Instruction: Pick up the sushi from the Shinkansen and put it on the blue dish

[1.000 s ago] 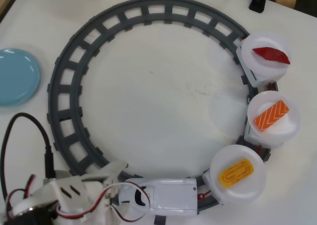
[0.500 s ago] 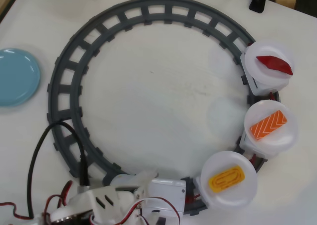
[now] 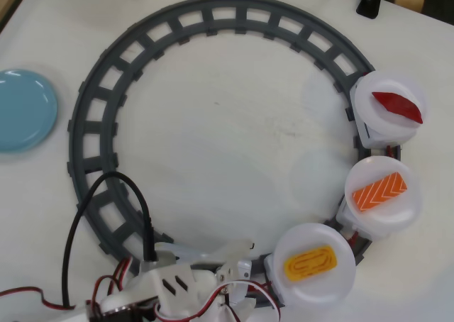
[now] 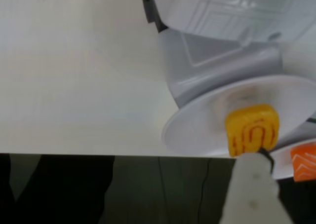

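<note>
The sushi point(image 3: 310, 261) lay flat on a white plate point(image 3: 340, 286), the lowest of three plates along the right side of the track point(image 3: 99, 123) in the overhead view. It was yellow-orange with a darker oval ring on top. In the wrist view the same sushi point(image 4: 252, 129) sat on its plate point(image 4: 197, 128), and the tip of one white finger point(image 4: 254, 194) came up from the bottom edge and reached just under the near end of the piece. Whether it touched the sushi I could not tell.

The Shinkansen point(image 4: 222, 31) showed in the wrist view as a white body directly behind that plate. In the overhead view it was mostly hidden under the arm.

The next plate up carried the orange salmon piece point(image 3: 380, 191) with white stripes, and the top plate carried a dark red piece point(image 3: 397, 106). An edge of the salmon point(image 4: 303, 161) showed at the right border of the wrist view.

The gripper point(image 3: 237, 262) was at the bottom of the overhead view, just left of the sushi plate, with its white parts over the track. Only one finger was clear in the pictures, so I could not tell if it was open or closed; it held nothing that I could see.

The blue dish point(image 3: 21, 109) lay on the table at the left edge, outside the track and well apart from the sushi.
</note>
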You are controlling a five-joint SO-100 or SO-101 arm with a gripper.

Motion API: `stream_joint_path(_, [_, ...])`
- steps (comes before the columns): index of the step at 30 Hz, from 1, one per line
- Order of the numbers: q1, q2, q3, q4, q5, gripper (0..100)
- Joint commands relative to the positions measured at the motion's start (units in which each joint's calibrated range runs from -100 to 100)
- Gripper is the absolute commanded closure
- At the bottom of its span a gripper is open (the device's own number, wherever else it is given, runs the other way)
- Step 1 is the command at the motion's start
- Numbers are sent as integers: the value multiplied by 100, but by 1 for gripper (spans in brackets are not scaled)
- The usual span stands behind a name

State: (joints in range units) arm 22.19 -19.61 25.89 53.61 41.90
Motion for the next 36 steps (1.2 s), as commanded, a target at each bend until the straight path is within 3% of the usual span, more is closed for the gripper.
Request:
stream_joint_path(1, [105,99,-326,-75,83,73])
stream_joint_path(36, [158,323,-533,-24,51,73])
